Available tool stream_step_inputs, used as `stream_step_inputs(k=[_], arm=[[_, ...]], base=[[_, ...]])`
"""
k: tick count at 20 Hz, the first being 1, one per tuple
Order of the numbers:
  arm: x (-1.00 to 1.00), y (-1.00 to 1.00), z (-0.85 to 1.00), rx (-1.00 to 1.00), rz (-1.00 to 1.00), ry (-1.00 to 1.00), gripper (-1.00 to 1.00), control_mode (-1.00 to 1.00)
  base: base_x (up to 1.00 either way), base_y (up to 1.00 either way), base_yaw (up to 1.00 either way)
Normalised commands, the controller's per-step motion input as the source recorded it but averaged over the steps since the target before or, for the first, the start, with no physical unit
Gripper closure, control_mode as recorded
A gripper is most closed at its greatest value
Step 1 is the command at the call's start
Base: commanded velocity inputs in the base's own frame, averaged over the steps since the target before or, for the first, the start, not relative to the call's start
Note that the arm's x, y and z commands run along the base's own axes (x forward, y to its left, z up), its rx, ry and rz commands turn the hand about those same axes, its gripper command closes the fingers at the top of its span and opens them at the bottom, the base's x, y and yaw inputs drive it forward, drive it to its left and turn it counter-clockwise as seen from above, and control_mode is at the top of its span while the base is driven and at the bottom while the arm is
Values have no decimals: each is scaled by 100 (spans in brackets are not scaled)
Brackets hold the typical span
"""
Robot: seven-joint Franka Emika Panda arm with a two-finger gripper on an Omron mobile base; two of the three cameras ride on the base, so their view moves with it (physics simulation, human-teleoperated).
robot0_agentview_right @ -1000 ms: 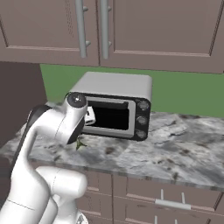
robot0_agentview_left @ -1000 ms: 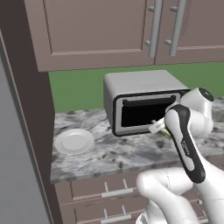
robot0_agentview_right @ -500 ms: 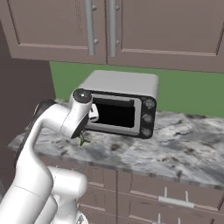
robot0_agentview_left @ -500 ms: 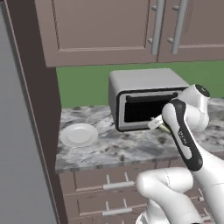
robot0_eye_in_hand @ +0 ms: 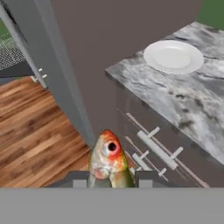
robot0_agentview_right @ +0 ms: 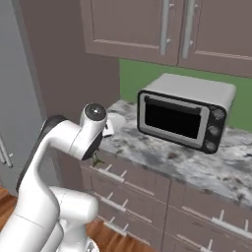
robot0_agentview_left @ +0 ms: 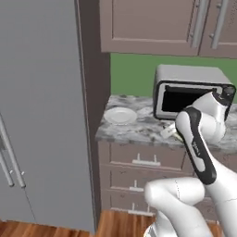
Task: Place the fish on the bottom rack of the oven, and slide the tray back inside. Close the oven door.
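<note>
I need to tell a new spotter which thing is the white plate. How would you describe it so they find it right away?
Start at the tall grey fridge and move to the marble counter beside it. The plate lies flat near the counter's fridge end, apart from the grey toaster oven. It is round, plain white and bare.

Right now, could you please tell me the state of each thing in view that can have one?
fish: held head-out between the gripper's fingertips, off the counter.
gripper: shut on the fish.
toaster oven: door closed, standing on the counter.
plate: empty, flat on the counter.
upper cabinets: doors closed.
drawers: all pushed in.
fridge: doors closed.
</note>
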Motion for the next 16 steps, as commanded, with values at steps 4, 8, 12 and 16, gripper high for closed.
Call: stream_step_inputs(k=[4,8,12,16], arm=[[0,0,0,0,0,0,100,100],[0,0,0,0,0,0,100,100],[0,0,0,0,0,0,100,100],[0,0,0,0,0,0,100,100]], base=[[0,61,74],[15,81,69],[66,90,48],[99,74,33]])
